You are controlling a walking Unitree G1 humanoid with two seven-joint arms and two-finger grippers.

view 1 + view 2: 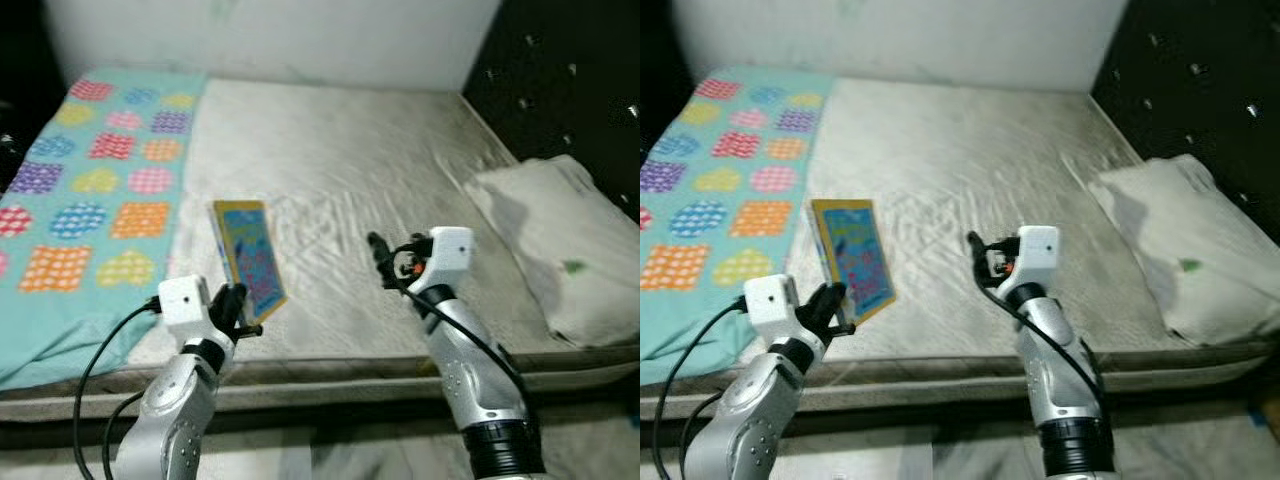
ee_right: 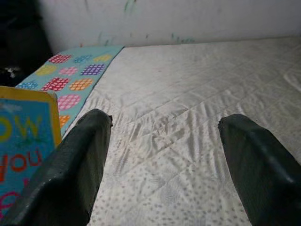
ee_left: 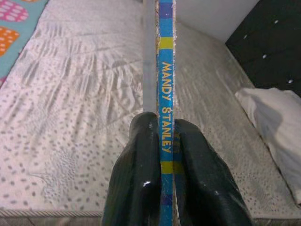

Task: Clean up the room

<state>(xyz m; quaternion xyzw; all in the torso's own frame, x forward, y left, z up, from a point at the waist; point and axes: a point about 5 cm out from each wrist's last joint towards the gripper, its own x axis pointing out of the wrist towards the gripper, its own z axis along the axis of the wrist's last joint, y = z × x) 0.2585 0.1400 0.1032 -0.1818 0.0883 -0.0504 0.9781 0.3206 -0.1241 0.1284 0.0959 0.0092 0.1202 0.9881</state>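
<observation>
A thin children's book (image 1: 250,255) with a yellow-edged blue cover is held up over the front of the bare mattress (image 1: 330,170). My left gripper (image 1: 238,306) is shut on the book's lower edge. In the left wrist view the two black fingers (image 3: 141,179) clamp its blue spine (image 3: 165,94), lettered "MANDY STANLEY". My right gripper (image 1: 380,258) hovers open over the mattress to the right of the book, nothing between its fingers (image 2: 75,165). The book's cover (image 2: 23,141) shows at the edge of the right wrist view.
A turquoise blanket (image 1: 90,170) with coloured patches covers the mattress's left part. A white pillow (image 1: 560,240) lies at the right edge. A white wall (image 1: 270,35) stands behind the bed, and a dark studded panel (image 1: 560,70) is at the right.
</observation>
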